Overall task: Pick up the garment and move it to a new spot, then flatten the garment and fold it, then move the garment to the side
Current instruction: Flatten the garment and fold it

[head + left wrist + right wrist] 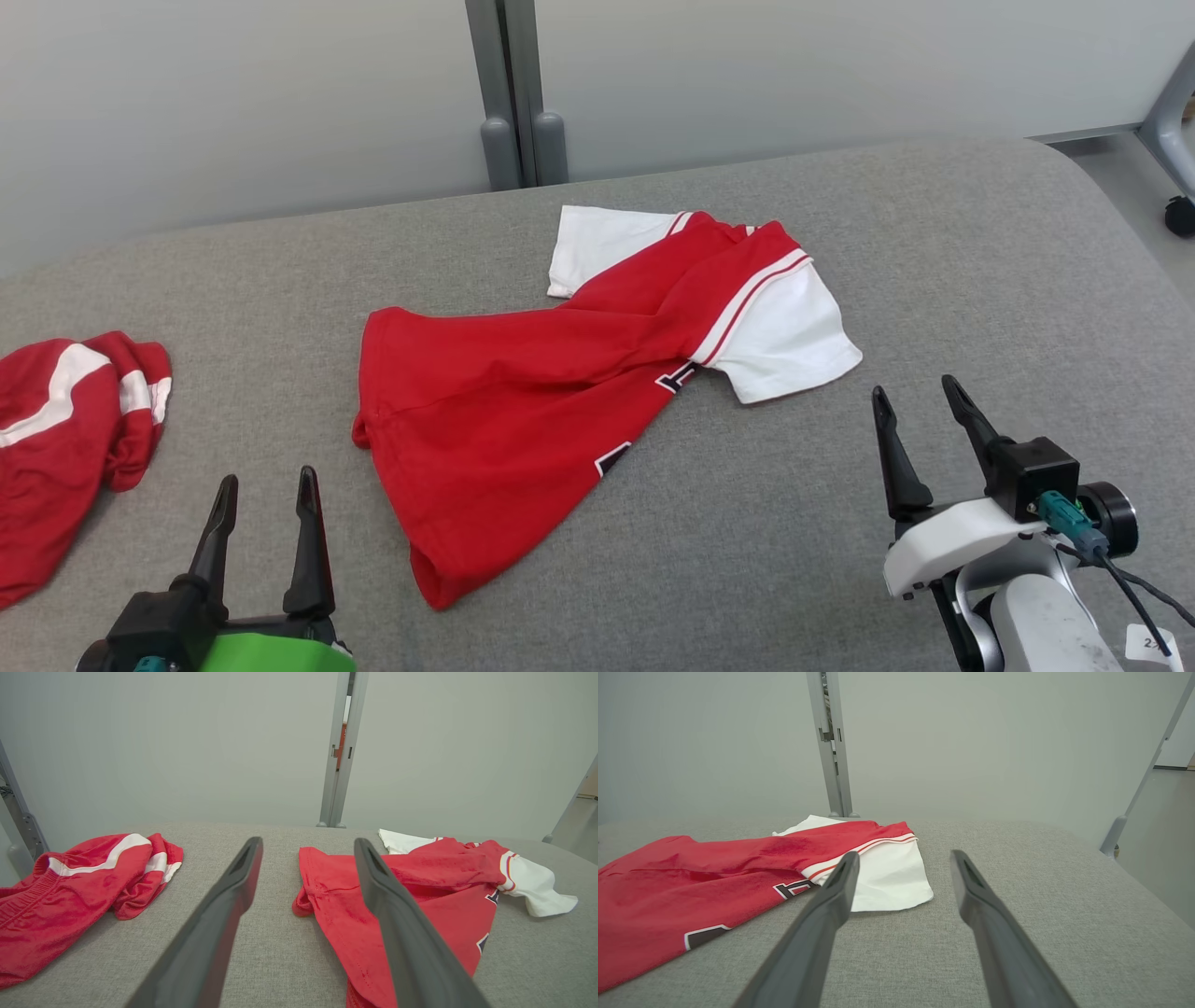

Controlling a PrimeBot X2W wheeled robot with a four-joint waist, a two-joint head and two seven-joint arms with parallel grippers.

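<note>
The garment (523, 411), a red jersey with white sleeves, is seen lying twisted and part-folded in the middle of the grey bench (934, 261), touched by neither gripper; a second red garment (65, 439) is heaped well apart at the left. If only the top layer were pinched, the body could be dragged into a tighter bunch; the far sleeve (597, 245), partly covered by red cloth, could be left trapped; the wrong heap could be taken by the left arm. The left gripper (266, 478) is held low at the near left, fingers spread and empty; the right gripper (913, 385) is likewise spread and empty, near the other white sleeve (789, 345).
</note>
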